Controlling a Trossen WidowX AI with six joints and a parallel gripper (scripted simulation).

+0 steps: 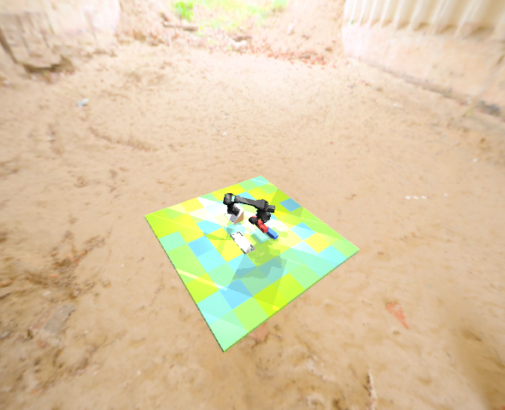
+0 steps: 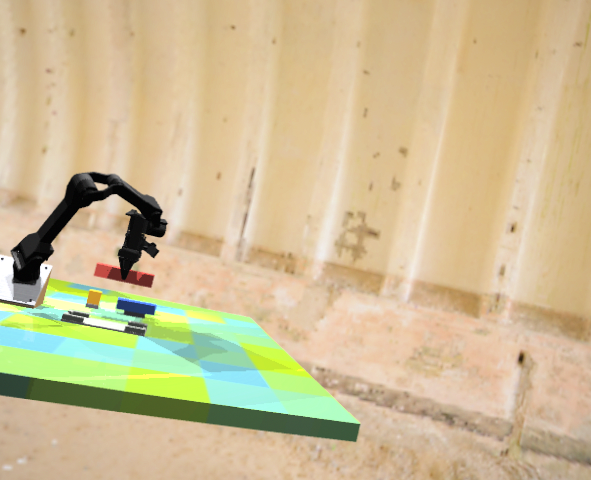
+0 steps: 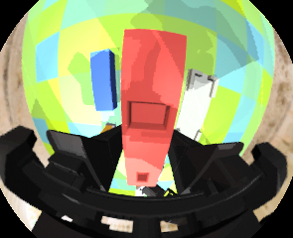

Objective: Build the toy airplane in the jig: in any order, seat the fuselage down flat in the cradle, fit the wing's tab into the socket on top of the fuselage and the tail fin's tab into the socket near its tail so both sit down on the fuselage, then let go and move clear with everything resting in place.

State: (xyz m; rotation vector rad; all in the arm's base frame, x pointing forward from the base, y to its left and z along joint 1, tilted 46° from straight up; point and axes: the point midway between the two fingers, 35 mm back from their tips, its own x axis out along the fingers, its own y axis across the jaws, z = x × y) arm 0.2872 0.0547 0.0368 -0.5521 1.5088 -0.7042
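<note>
The gripper (image 2: pixel 124 276) is clamped on the red fuselage (image 2: pixel 141 279), held level above the mat (both sockets face up). The cradle (image 3: pixel 201 102) lies at 3 o'clock of the fingers in the wrist view, its long axis roughly parallel to the fuselage's.
</note>
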